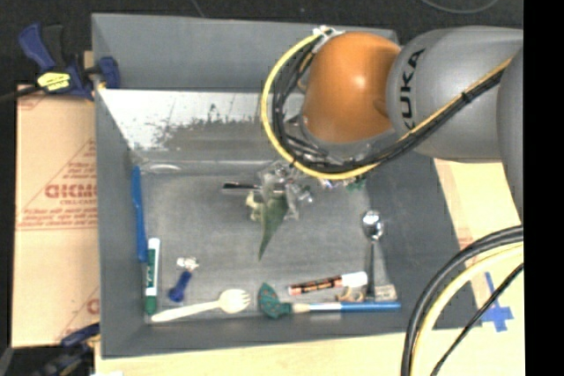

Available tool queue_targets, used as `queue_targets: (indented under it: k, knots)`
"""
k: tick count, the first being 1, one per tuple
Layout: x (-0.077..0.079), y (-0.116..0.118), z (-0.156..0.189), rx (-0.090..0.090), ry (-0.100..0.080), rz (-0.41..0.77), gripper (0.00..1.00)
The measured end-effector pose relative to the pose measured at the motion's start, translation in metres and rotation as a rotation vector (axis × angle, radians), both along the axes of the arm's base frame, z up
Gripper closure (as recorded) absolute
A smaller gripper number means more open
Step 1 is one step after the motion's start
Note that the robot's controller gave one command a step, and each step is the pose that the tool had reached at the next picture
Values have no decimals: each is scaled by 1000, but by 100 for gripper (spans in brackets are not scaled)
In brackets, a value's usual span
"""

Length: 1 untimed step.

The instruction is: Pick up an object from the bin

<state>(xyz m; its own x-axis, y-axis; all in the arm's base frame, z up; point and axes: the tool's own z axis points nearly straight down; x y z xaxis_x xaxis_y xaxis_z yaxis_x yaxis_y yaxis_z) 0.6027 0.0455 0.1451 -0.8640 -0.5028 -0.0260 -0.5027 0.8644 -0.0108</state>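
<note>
My gripper (284, 187) hangs under the arm's orange cover, low over the middle of the bin. A long, pointed green leaf-like piece (270, 229) lies straight below it. The piece's wide upper end reaches up to the gripper and its tip points toward the front of the bin. Whether the leaf is gripped or only lying under the gripper I cannot tell. A short black stick (236, 186) lies just left of the gripper. A metal spoon (373, 244) lies to its right, bowl toward the back.
Along the left wall lie a blue pen (138, 216) and a green-and-white marker (152, 277), with a small blue-and-white piece (182, 277) beside them. The front wall has a white plastic fork (204, 305), a green lump (274, 301), a red-brown stick (324, 284) and a blue-and-white pen (351, 305).
</note>
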Motion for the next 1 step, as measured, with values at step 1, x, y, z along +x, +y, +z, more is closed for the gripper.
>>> queue_targets:
  k: [1]
  knots:
    - [0, 0, 19, 0, 0, -2, 100]
